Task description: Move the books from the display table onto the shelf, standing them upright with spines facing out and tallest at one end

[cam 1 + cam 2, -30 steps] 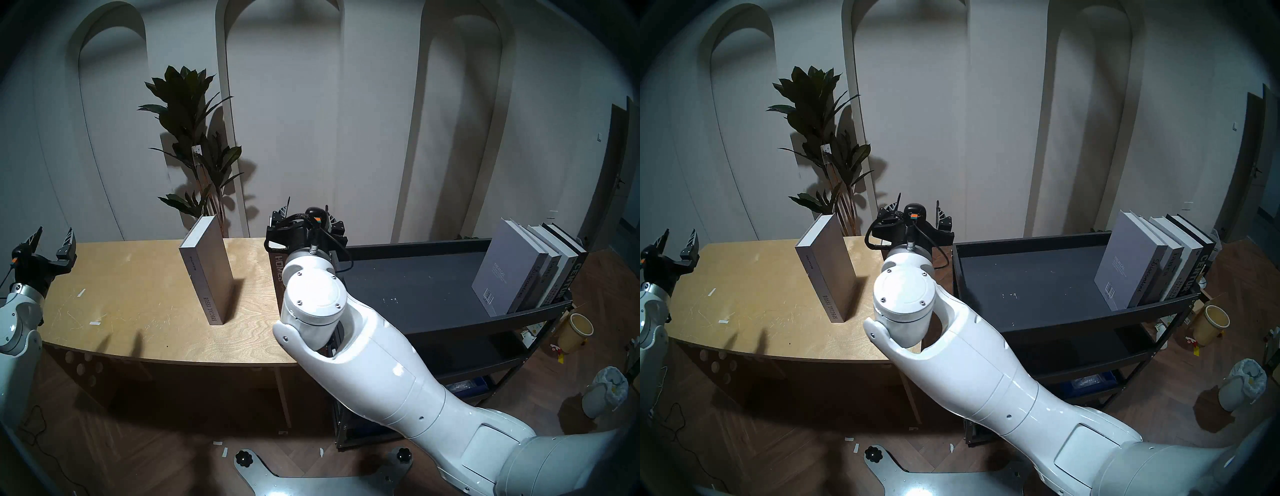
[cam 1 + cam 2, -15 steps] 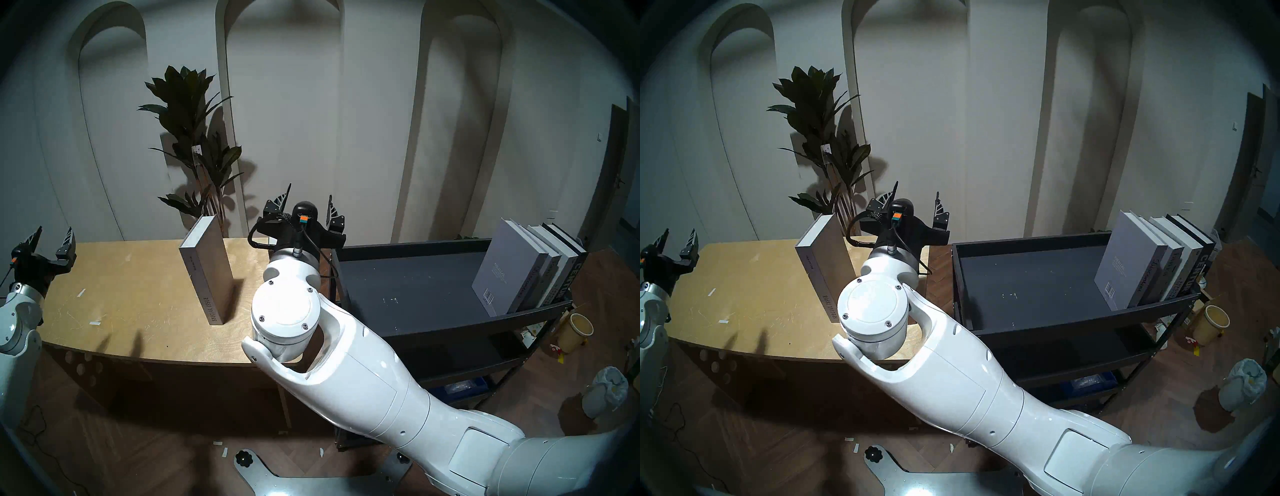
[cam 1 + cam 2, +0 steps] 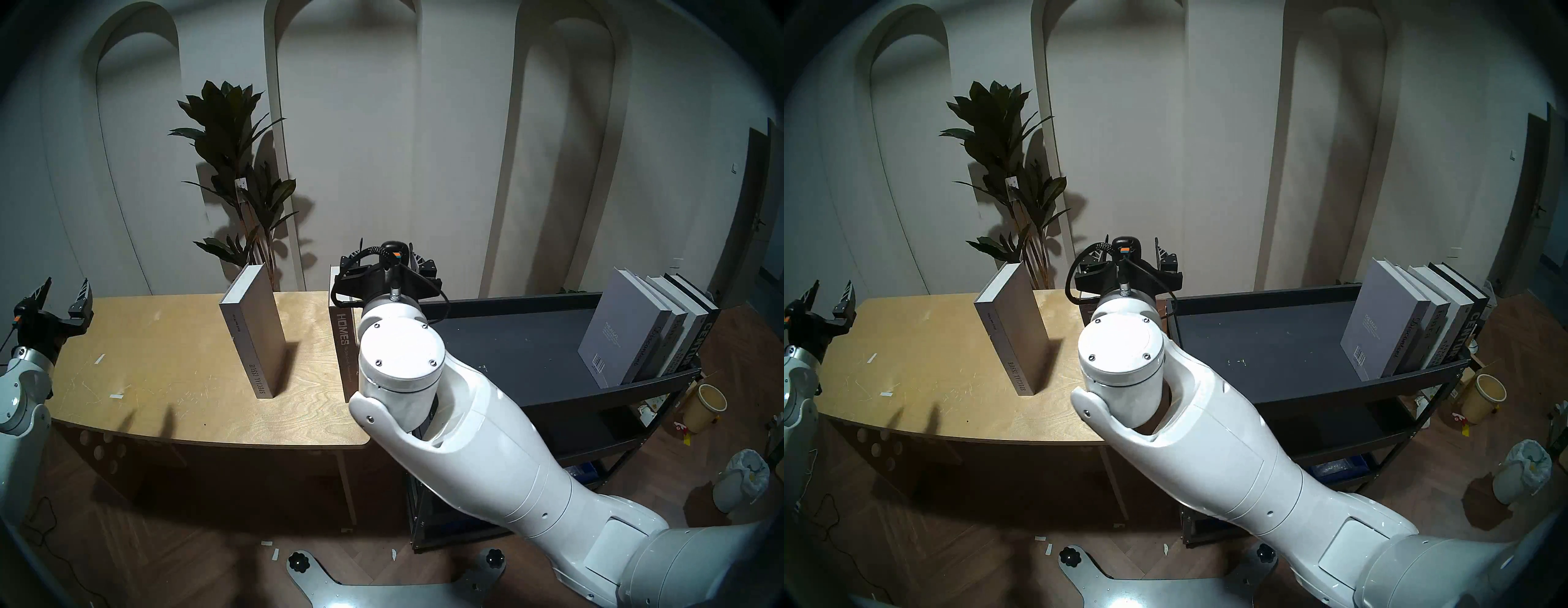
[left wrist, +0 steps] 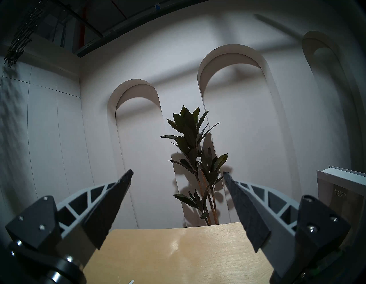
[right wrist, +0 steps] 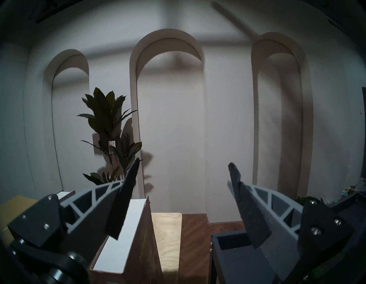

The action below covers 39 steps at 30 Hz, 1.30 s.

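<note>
Two books stand upright on the plywood display table [image 3: 169, 373]: a grey "SPECIAL ISSUE" book [image 3: 254, 335] mid-table and a brown "HOMES" book [image 3: 341, 335] at the right end, beside the shelf [image 3: 509, 352]. Several books [image 3: 645, 331] lean together at the right end of the shelf's top tray, with black "CENTURY" outermost. My right gripper [image 3: 387, 254] is open above the HOMES book's top. In the right wrist view, the left finger [image 5: 122, 202] overlaps the book's white page edge [image 5: 126, 238]. My left gripper [image 3: 63, 293] hangs open and empty over the table's left end.
A tall potted plant [image 3: 242, 178] stands behind the table against the arched wall. A yellow bucket [image 3: 704, 407] and a white bagged bin [image 3: 740, 479] sit on the floor right of the shelf. The shelf's lower tiers [image 3: 594, 437] lie below the tray.
My right arm swung left over the table, then back right; its gripper now sits slightly right of where it was, still open. The left arm and the books have not moved.
</note>
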Motion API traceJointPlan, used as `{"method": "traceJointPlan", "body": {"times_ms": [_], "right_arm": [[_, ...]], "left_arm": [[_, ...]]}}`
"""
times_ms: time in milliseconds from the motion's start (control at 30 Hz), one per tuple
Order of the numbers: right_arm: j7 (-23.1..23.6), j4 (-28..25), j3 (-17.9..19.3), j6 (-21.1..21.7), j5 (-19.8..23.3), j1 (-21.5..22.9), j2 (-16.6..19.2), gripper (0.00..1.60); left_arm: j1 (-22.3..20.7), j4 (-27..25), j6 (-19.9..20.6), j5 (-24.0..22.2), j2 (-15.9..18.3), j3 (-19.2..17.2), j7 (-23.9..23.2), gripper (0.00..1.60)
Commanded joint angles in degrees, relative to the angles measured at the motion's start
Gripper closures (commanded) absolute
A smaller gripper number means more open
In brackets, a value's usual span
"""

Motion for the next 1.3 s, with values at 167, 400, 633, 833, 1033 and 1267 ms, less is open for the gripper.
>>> {"method": "traceJointPlan", "body": {"times_ms": [167,400,633,833,1033,1267], "right_arm": [[-1.5,6.3,-2.4,-6.3,-4.2,2.6,-4.0,0.00],[-2.6,10.7,-3.7,-9.7,-5.3,3.6,-5.8,0.00],[-3.0,12.5,-5.2,-10.9,-6.3,5.2,-7.0,0.00],[-3.3,13.5,-6.1,-11.3,-6.9,5.6,-7.3,0.00],[-3.2,14.7,-7.5,-11.7,-6.8,5.7,-7.4,0.00],[-3.0,16.6,-8.3,-11.7,-7.0,7.0,-8.1,0.00]], "left_arm": [[-0.2,-0.5,0.0,0.1,0.3,-1.2,-0.1,0.00],[-0.2,-0.5,0.0,0.1,0.3,-1.2,-0.1,0.00],[-0.2,-0.4,0.0,0.1,0.3,-1.2,-0.1,0.00],[-0.2,-0.5,0.0,0.1,0.3,-1.2,-0.1,0.00],[-0.1,-0.5,0.1,0.1,0.3,-1.3,-0.1,0.00],[-0.1,-0.5,0.1,0.1,0.3,-1.3,-0.1,0.00]]}}
